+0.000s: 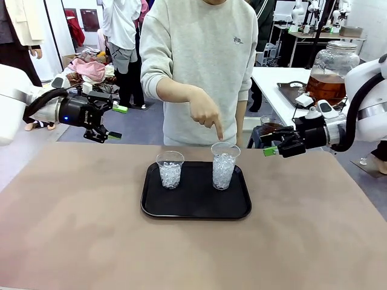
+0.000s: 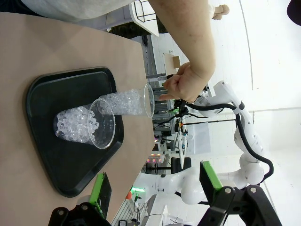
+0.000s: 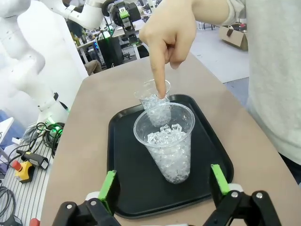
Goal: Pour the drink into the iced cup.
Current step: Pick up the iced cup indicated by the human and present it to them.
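Front view: the black tray (image 1: 196, 208) sits mid-table with two cups of ice on it, the lesser-filled cup (image 1: 170, 170) toward the tray's nine o'clock and the fuller cup (image 1: 224, 166) toward three o'clock. The person's hand (image 1: 204, 112) hangs over the fuller cup with one finger aimed down at its rim, which I read as marking your target.

The drink (image 1: 326, 89), amber and tea-coloured, is in the big glass jar (image 1: 331, 63) on the white side table (image 1: 272, 81), at about two o'clock from the tray and well apart from both cups. Neither cup holds anything amber, so pouring has not begun.

Your left gripper (image 1: 117, 122) hovers at ten o'clock off the tray, jaws spread wide with nothing between them. Your right gripper (image 1: 270, 143) hovers at two o'clock, likewise spread and empty, facing the fuller cup. Both hang clear of the tray, probably to leave the person room to point. The right arm is nearer the jar, so it looks likelier to fetch the drink.
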`<action>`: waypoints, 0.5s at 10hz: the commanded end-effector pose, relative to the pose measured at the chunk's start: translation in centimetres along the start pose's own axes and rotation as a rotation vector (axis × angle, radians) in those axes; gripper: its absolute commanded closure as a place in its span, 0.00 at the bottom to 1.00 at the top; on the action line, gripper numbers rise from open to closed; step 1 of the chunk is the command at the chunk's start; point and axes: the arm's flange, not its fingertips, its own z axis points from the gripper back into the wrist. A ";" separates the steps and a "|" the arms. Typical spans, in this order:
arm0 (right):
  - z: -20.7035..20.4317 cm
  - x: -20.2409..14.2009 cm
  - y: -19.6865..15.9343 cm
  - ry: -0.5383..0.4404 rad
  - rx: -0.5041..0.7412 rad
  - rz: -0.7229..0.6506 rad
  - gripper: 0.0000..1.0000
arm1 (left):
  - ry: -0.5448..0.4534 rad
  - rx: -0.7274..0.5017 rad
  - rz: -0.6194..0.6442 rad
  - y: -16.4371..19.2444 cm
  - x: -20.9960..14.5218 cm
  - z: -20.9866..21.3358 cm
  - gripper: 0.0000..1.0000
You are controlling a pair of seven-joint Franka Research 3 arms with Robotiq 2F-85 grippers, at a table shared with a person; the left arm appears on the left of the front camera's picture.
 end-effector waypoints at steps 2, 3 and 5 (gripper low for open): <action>0.2 0.3 0.0 -0.003 -0.005 0.005 0.00 | -0.004 0.002 -0.002 -0.1 0.0 0.0 0.00; 0.2 0.3 0.0 -0.003 -0.005 0.005 0.00 | -0.004 0.002 -0.002 -0.1 0.0 0.0 0.00; -0.3 -0.6 -0.8 -0.023 0.019 0.063 0.00 | -0.004 0.002 -0.002 -0.1 0.0 0.0 0.00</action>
